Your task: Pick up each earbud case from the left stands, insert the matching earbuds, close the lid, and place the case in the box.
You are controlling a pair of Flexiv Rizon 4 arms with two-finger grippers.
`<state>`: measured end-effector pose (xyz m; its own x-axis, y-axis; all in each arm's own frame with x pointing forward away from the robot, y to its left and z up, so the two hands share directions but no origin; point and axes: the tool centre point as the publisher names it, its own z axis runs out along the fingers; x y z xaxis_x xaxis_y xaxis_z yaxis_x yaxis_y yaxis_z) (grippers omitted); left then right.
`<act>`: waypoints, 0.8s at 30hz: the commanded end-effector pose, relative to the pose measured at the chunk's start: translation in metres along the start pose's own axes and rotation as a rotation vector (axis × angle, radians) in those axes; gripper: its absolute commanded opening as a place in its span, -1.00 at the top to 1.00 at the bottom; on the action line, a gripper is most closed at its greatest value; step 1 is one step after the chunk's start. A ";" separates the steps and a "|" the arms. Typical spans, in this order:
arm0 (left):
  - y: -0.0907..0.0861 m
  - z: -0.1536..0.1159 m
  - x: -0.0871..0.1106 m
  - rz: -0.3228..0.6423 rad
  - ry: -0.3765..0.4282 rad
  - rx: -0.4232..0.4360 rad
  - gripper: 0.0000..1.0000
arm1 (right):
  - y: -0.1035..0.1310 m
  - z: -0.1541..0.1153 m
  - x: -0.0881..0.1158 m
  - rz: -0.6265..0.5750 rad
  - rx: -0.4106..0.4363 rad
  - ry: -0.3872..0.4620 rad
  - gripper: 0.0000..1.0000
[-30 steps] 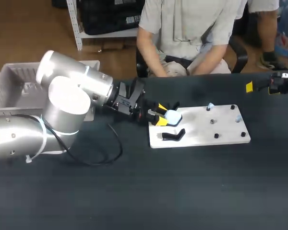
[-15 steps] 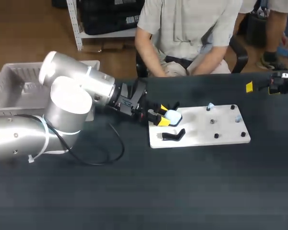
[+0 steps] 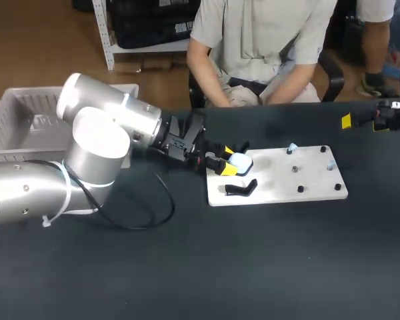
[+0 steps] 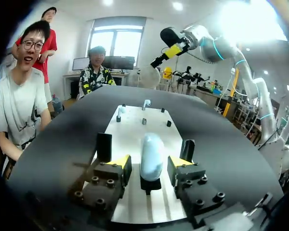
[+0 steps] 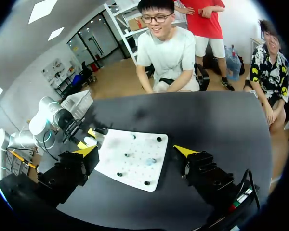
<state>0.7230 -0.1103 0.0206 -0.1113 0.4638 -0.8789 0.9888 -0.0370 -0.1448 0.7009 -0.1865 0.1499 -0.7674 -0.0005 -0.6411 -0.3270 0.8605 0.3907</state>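
A pale blue earbud case (image 3: 239,161) stands upright on its black stand at the left end of the white plate (image 3: 280,190). My left gripper (image 3: 223,160) is open around the case, which sits between the yellow tips (image 4: 118,161) with a thin gap on each side. In the left wrist view the case (image 4: 151,155) is closed. Two small earbuds (image 3: 292,148) (image 3: 331,164) sit on pegs at the plate's far end. My right gripper (image 3: 363,123) hangs wide open at the table's far right, holding nothing. In its own view the right gripper (image 5: 136,151) looks down over the plate (image 5: 130,168).
A second black stand (image 3: 241,189), bare, lies on the plate's near left corner. Several black pegs (image 3: 300,189) dot the plate. A white basket (image 3: 13,123) sits off the table's left end. A black cable (image 3: 147,213) loops on the dark tabletop beside my left arm.
My left arm's upper links have shifted slightly to the right. Its gripper stays around the case, the fingers a touch narrower. The right arm has not moved.
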 end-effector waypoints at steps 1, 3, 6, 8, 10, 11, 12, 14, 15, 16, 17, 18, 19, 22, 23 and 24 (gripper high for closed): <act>0.003 0.002 0.002 0.004 -0.005 0.009 0.06 | 0.000 0.000 0.000 -0.001 0.000 0.000 -1.00; 0.002 0.002 0.002 0.005 -0.004 0.010 0.06 | 0.000 0.000 0.000 -0.001 0.000 0.000 -1.00; 0.002 0.002 0.002 0.006 -0.003 0.011 0.07 | 0.000 0.000 0.000 -0.001 0.000 0.000 -1.00; 0.003 0.003 0.003 0.006 -0.004 0.011 0.09 | 0.000 0.000 0.000 -0.001 0.000 0.000 -1.00; 0.003 0.004 0.003 0.005 -0.004 0.009 0.13 | 0.000 0.000 0.000 -0.001 0.000 0.000 -1.00; 0.003 0.004 0.003 0.005 -0.005 0.008 0.17 | 0.000 0.000 0.000 -0.001 0.000 0.000 -1.00; 0.004 0.004 0.002 0.004 -0.006 0.007 0.24 | 0.000 0.000 0.000 -0.001 0.000 0.000 -1.00; 0.004 0.003 0.001 0.009 -0.013 0.007 0.61 | 0.000 0.000 0.000 -0.001 0.000 0.000 -1.00; 0.003 0.003 0.001 0.023 -0.013 0.009 1.00 | 0.000 0.000 0.000 -0.001 0.000 0.000 -1.00; 0.003 0.002 0.001 0.027 -0.013 0.010 1.00 | 0.000 0.000 0.000 -0.001 0.000 0.000 -1.00; 0.003 0.001 0.000 0.028 -0.014 0.011 1.00 | 0.000 0.000 0.000 -0.001 0.000 0.000 -1.00; 0.003 0.000 -0.001 0.028 -0.017 0.013 1.00 | 0.000 0.000 0.000 -0.001 0.000 0.000 -1.00; 0.003 -0.002 -0.002 0.030 -0.023 0.012 1.00 | 0.000 0.000 0.000 -0.001 0.000 0.000 -1.00; 0.001 -0.011 -0.008 0.033 -0.051 0.008 1.00 | 0.000 0.000 0.000 -0.001 0.000 0.000 -1.00; -0.001 -0.015 -0.011 0.038 -0.064 0.004 1.00 | 0.000 0.000 0.000 -0.001 0.000 0.000 -1.00; -0.002 -0.020 -0.014 0.041 -0.077 0.000 1.00 | 0.000 0.000 0.000 -0.001 0.000 0.000 -1.00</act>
<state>0.7286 -0.1094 0.0351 -0.0848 0.4103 -0.9080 0.9913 -0.0576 -0.1186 0.7009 -0.1865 0.1499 -0.7674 -0.0005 -0.6411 -0.3270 0.8605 0.3907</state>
